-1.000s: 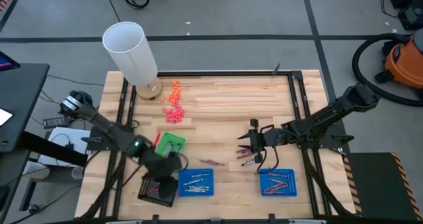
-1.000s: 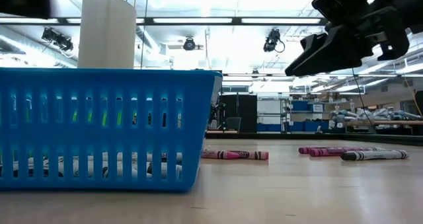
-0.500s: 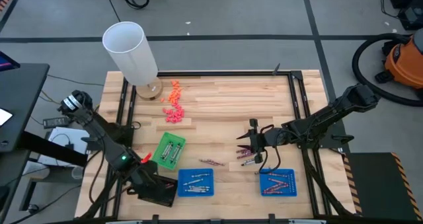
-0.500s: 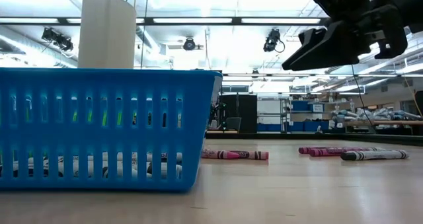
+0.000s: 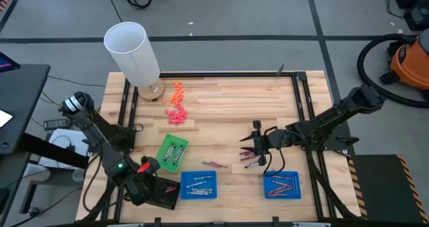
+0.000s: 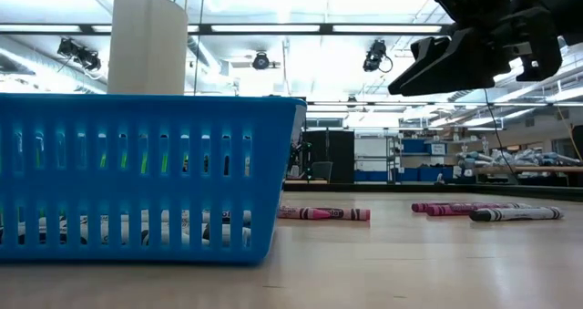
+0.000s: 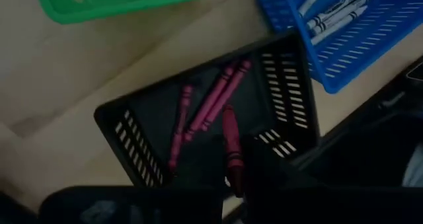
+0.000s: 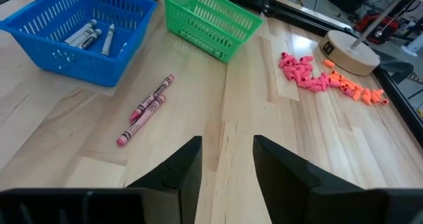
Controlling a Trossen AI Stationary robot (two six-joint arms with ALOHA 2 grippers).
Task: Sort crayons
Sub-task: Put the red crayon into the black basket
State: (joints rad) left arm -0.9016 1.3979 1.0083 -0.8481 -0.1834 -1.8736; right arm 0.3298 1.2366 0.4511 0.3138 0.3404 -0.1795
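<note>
Several pinkish crayons lie in the black tray (image 7: pixel 198 118) at the table's near left. My left gripper (image 7: pixel 248 181) hangs over that tray (image 5: pixel 163 193), shut on a maroon-red crayon (image 7: pixel 230 141). Grey crayons lie in the blue tray (image 5: pixel 199 185); a second blue tray (image 5: pixel 281 185) holds reddish ones. The green tray (image 5: pixel 172 151) stands behind the black one. Loose crayons lie on the wood at mid-table (image 5: pixel 214 164) and under my right gripper (image 5: pixel 249 162). My right gripper (image 8: pixel 228 158) hovers open above the table (image 5: pixel 249 146), touching nothing. My left gripper holds the maroon-red crayon by one end (image 7: pixel 233 178), which vanishes among the dark fingers (image 7: pixel 271 168). The fingers come steeply from above. The rest of the crayon juts out over the black tray, clear of the crayons lying in it.
A tall white cylinder (image 5: pixel 131 51) on a round wooden base stands at the far left, with orange and pink chunky bits (image 5: pixel 176 106) beside it. Black rails (image 5: pixel 305 100) run along the table's sides. Bare wood lies between the bits and the trays.
My left gripper has swung toward the table's left edge and sunk a little, rolling its wrist, and now hangs over the black tray's left part. The green tray, half covered by the arm before, shows in full.
</note>
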